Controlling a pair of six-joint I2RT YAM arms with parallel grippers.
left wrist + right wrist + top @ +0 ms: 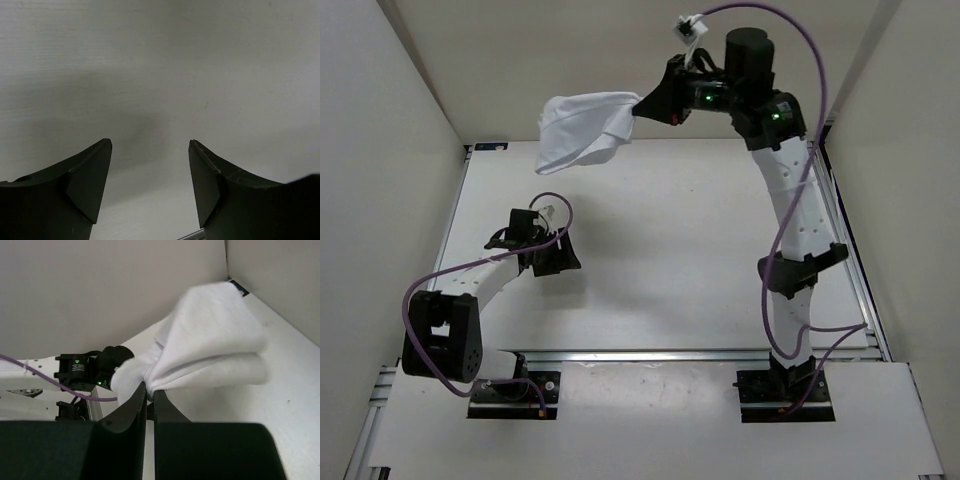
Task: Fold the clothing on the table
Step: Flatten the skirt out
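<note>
From above, the right gripper [645, 103] holds the clothing [582, 130] bunched in the air over the table's [670, 250] far edge; folding looks barely begun. Left wrist: the left gripper [150, 145] is empty, its jaws apart. Right wrist: jaws clamped on the clothing.

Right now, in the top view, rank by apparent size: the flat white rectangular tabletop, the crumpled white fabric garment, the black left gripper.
1. tabletop
2. garment, held up nearer the camera, so it looks bigger
3. left gripper
</note>
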